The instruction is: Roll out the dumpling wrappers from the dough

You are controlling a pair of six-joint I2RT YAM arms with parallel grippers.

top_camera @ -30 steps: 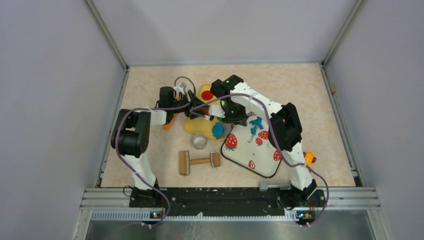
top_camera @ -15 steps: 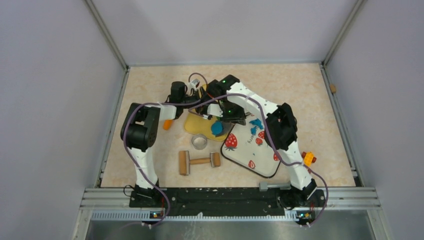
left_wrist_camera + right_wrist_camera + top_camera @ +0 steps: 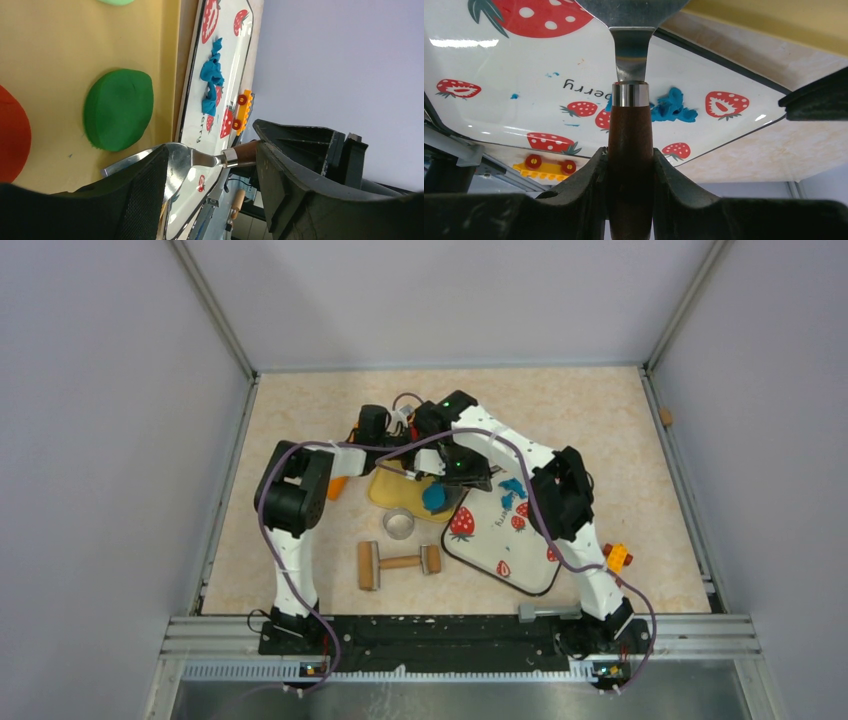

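Observation:
A round blue dough disc [image 3: 435,498] lies on the yellow mat [image 3: 384,491], just in front of my right gripper [image 3: 455,470]. Ragged blue dough scraps [image 3: 513,488] lie on the strawberry tray [image 3: 500,552]; they also show in the left wrist view [image 3: 212,78] and the right wrist view [image 3: 671,111]. My right gripper [image 3: 630,155] is shut on the wooden handle [image 3: 630,130] of a metal spatula, blade over the mat edge. My left gripper [image 3: 210,145] is open above the mat, jaws wide either side of the spatula blade [image 3: 177,159]. In the top view my left gripper [image 3: 400,438] is close beside the right one.
A green disc [image 3: 118,110] and a red disc [image 3: 12,135] lie on the mat. A metal ring cutter [image 3: 399,524] and a wooden rolling pin [image 3: 399,563] lie in front of it. A yellow toy block [image 3: 617,556] sits right of the tray.
My left arm has swung to the right, over the mat and up beside the right gripper. The right gripper and its spatula have barely moved.

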